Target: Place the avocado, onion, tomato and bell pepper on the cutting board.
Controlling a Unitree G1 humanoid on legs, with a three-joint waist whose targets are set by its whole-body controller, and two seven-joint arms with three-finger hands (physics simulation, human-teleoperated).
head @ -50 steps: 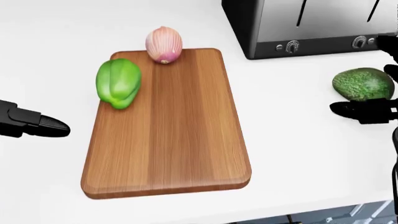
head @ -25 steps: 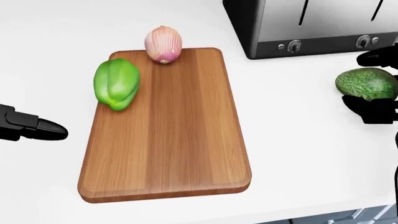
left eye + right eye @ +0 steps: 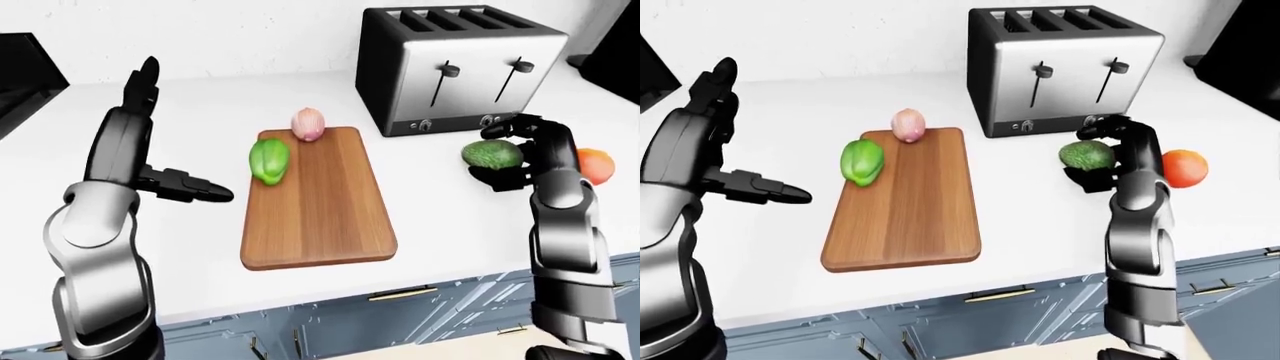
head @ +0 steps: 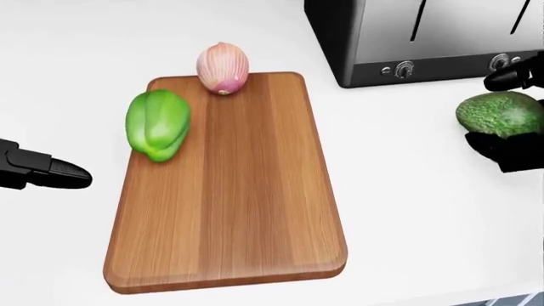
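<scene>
Right hand [image 3: 1118, 159] closed around avocado [image 3: 1086, 155] right of cutting board [image 3: 314, 202] holding bell pepper [image 3: 269, 160] and onion [image 3: 310, 124]; tomato [image 3: 1185, 168] beside wrist; left hand [image 3: 150, 142] fingers spread, empty.

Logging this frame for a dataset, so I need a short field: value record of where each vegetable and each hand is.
cutting board: on white counter
bell pepper: overhanging board's left edge
onion: at board's top edge
avocado: off board, right hand fingers closed round it
tomato: on counter, right of avocado
left hand: open, empty, left of board
toaster: above avocado
</scene>
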